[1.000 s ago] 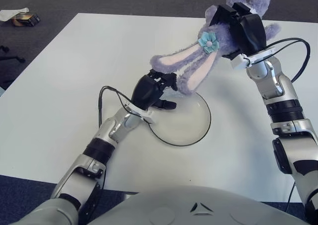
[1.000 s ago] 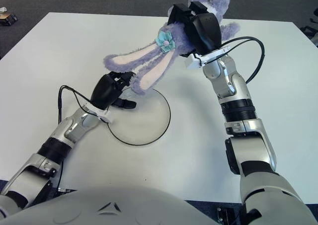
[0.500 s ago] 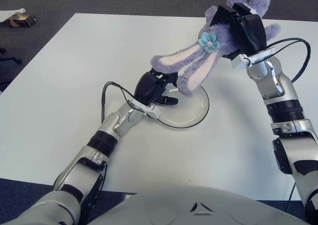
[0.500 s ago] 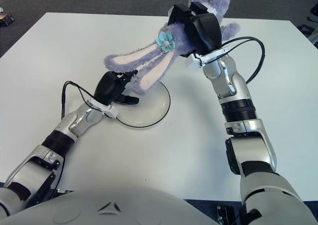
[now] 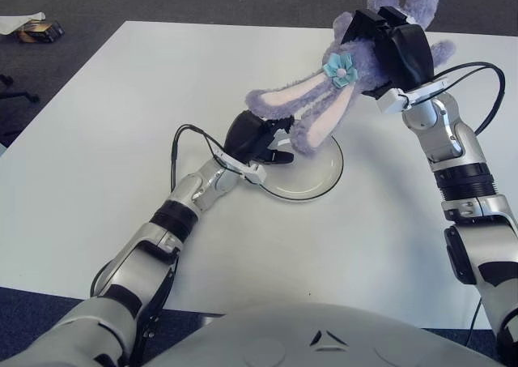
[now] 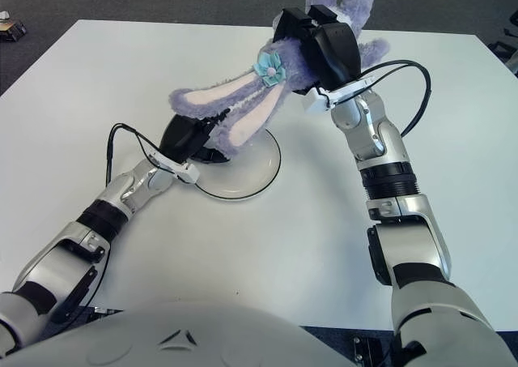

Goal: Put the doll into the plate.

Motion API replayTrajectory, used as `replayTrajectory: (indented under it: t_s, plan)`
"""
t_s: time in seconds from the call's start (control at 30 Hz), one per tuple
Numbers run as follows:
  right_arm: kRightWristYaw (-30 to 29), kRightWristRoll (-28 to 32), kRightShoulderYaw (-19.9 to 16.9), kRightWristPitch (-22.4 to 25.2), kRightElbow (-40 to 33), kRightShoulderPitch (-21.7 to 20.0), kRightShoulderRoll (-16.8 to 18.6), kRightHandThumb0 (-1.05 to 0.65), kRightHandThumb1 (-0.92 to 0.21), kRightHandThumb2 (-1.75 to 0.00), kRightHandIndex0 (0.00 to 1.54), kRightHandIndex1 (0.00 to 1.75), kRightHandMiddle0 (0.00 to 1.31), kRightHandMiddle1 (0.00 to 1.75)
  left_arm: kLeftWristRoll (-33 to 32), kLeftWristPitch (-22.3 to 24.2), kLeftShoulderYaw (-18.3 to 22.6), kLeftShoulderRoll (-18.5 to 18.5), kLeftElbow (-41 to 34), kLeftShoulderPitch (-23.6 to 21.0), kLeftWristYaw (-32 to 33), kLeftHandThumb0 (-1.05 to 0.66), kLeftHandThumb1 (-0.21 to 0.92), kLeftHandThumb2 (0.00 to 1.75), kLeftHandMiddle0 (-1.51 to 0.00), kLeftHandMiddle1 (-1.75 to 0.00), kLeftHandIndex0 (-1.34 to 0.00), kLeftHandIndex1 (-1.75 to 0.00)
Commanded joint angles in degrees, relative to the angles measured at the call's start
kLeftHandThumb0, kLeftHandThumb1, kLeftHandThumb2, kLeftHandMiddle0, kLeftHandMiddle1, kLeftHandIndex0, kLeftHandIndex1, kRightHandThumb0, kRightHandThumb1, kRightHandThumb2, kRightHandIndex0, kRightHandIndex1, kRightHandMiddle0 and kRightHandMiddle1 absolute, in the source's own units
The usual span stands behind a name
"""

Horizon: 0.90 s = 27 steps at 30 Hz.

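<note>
Now your right hand (image 5: 396,47), clamped on the doll (image 5: 324,100), hangs it upper right while your left hand (image 5: 255,140) grips the plate (image 5: 320,181) rim to move it under the doll

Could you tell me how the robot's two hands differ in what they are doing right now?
The right hand is raised, gripping the purple doll in the air; the left hand is low, holding the plate by its far-left rim. Both hands are black.
</note>
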Motion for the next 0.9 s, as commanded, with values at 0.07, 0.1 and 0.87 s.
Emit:
replayTrajectory:
  t_s: [0.07,0.1,0.87]
  plan:
    - [-0.2,1.3,-0.4,-0.4,-0.7,0.1,-0.2,0.0,-0.01,-1.68,0.83,1.75,0.62,1.75,1.4,1.0,-1.8,-0.2,4.2,-1.5,1.5,-0.01,0.5,1.02,-0.5,-1.48,-0.42,-1.75]
    - [0.0,1.5,-0.4,-0.5,-0.7,0.1,-0.2,0.0,-0.01,-1.67,0.83,1.75,0.62,1.75,1.4,1.1,-2.0,-0.3,4.6,-1.8,1.8,-0.01,0.49,1.03,-0.5,-1.49,-0.42,-1.75]
    - [-1.2,0.1,-0.2,-0.5,0.1,0.4,-0.7,0.0,-0.01,-1.67,0.82,1.75,0.64,1.72,-2.0,0.5,-2.6,-1.4,2.8,-1.8,1.8,-0.01,0.45,1.11,-0.46,-1.6,-0.43,-1.75]
